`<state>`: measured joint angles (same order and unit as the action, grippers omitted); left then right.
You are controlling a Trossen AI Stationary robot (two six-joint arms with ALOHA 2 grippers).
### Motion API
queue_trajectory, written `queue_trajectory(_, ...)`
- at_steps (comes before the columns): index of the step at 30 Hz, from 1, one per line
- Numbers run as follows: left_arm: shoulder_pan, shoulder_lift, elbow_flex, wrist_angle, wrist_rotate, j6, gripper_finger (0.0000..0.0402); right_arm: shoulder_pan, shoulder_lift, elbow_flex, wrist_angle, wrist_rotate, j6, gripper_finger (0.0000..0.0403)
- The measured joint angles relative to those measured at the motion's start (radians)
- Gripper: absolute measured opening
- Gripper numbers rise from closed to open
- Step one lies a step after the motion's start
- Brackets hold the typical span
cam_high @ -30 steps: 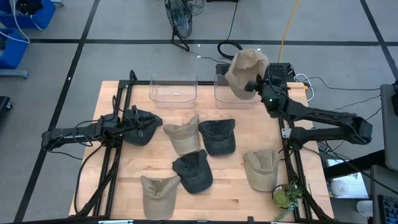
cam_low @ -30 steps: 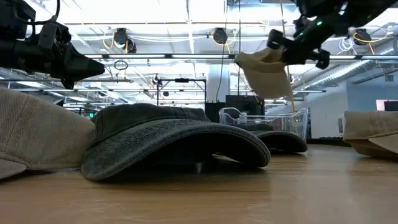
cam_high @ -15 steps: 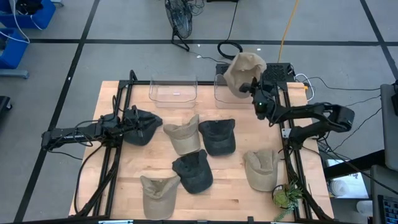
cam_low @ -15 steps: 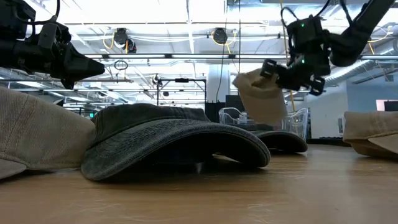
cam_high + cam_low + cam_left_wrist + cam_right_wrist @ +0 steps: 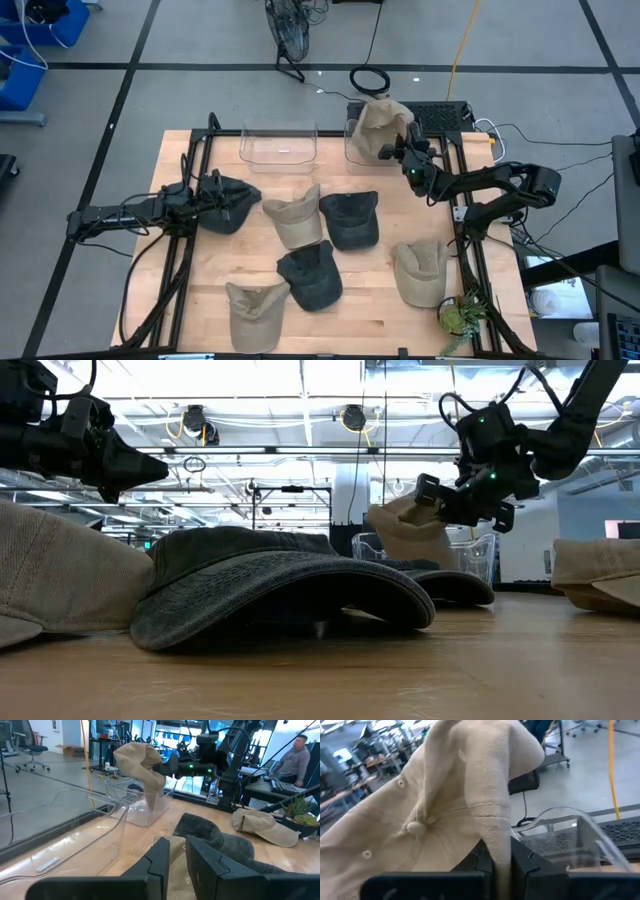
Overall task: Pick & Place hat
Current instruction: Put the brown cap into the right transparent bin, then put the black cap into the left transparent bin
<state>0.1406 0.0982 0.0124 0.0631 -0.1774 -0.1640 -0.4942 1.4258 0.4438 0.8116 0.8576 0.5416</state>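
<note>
A tan hat (image 5: 378, 125) (image 5: 405, 530) (image 5: 142, 762) is held by my right gripper (image 5: 393, 152) (image 5: 501, 860) over the right-hand clear bin (image 5: 352, 150) at the table's far edge. The hat's lower end dips behind the bin's clear wall (image 5: 150, 805). Whether it touches the bin does not show. My left gripper (image 5: 212, 193) (image 5: 178, 852) hangs part open above the table's left side, next to a dark hat (image 5: 232, 208) that lies there. It touches nothing that I can see. My right gripper pinches a fold of the tan hat's cloth (image 5: 500, 840) between its two fingers, beside the crown's top button (image 5: 414, 826). The fingers come roughly level from the table's right side, slanting toward the far edge. The hat is lifted off the table and droops past the fingertips.
Several more hats lie on the table: tan (image 5: 298, 218), dark (image 5: 350, 220), dark (image 5: 312, 275), tan (image 5: 255, 312), tan (image 5: 420, 270). A second clear bin (image 5: 278, 145) stands left of the first. A small plant (image 5: 460, 315) sits at the near right corner. A person (image 5: 295, 755) is beyond the table.
My right gripper has come down and moved a little toward the table's left, its arm folding back. The tan hat has dropped from well above the right bin until its lower end is at the bin's rim.
</note>
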Motion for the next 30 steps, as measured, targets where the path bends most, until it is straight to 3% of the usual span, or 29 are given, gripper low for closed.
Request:
queue_trajectory(17, 0.0, 0.0, 0.0, 0.0, 0.0, 0.0, 0.0067, -0.011, -0.012, 0.0, -0.002, 0.005, -0.01, 0.016)
queue_trajectory(23, 0.0, 0.0, 0.0, 0.0, 0.0, 0.0, 0.0067, -0.009, -0.117, 0.0, 0.054, -0.002, -0.157, 0.0192)
queue_trajectory(27, 0.0, 0.0, 0.0, 0.0, 0.0, 0.0, 0.0067, 0.006, -0.242, 0.001, 0.054, -0.179, -0.24, 0.0187)
queue_trajectory(30, 0.0, 0.0, 0.0, 0.0, 0.0, 0.0, 0.0067, 0.044, -0.347, 0.005, -0.058, -0.321, -0.29, 0.0162)
